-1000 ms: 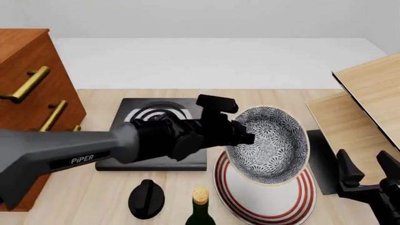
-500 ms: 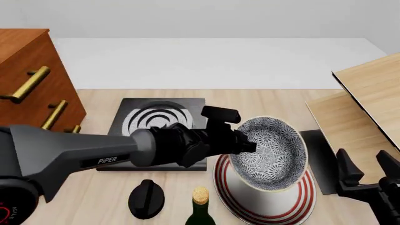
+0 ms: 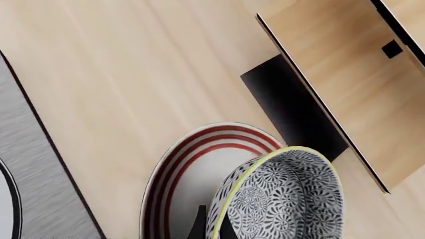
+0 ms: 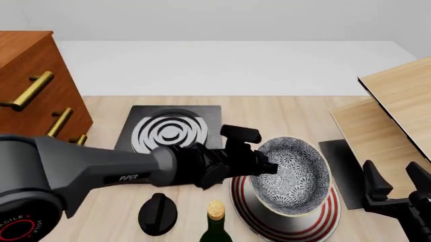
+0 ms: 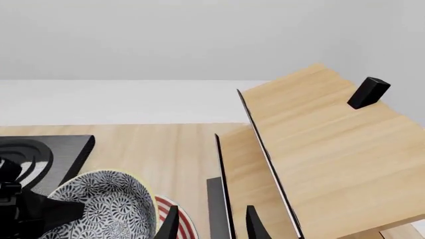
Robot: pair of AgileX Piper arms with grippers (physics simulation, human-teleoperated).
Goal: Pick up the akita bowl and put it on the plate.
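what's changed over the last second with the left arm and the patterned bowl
The left gripper, shut on the rim of the black-and-white floral akita bowl, has carried it down toward the white plate with red rings; the tilted bowl now sits lower over the plate, and the arm's retreat uncovers more of the black stove slab. The open right gripper, black knob, cork-topped bottle and plate stayed put.
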